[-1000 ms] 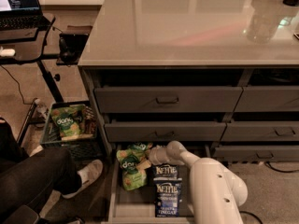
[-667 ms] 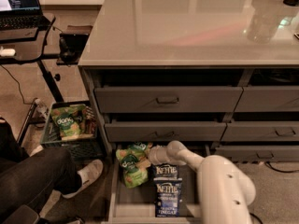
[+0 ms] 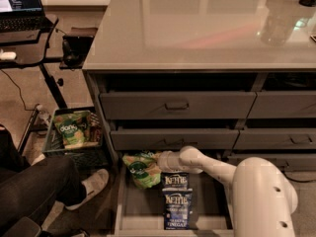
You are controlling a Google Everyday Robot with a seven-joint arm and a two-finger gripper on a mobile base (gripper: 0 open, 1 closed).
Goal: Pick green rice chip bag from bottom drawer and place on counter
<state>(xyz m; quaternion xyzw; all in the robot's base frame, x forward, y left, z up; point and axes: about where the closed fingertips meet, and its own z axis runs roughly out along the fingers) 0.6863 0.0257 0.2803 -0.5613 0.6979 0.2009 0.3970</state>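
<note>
The green rice chip bag point(image 3: 139, 171) lies crumpled at the back left of the open bottom drawer point(image 3: 120, 201). My gripper point(image 3: 157, 162) reaches into the drawer from the right and is right against the bag's upper right edge, partly hiding it. The white arm point(image 3: 217, 168) runs back to the large link at the lower right. The glossy counter point(image 3: 197, 28) caps the cabinet above.
Two dark blue Kettle bags point(image 3: 175, 180) point(image 3: 177, 209) lie in the drawer beside the green bag. A crate point(image 3: 96, 147) on the floor at left holds another green pouch point(image 3: 74, 128). A seated person's leg and shoe point(image 3: 91, 184) are close to the drawer. A black desk with a laptop point(image 3: 19, 4) stands at upper left.
The arm's big white link has swung to the right. The gripper stays at the green bag, which looks bunched a little higher and nearer the drawer's back.
</note>
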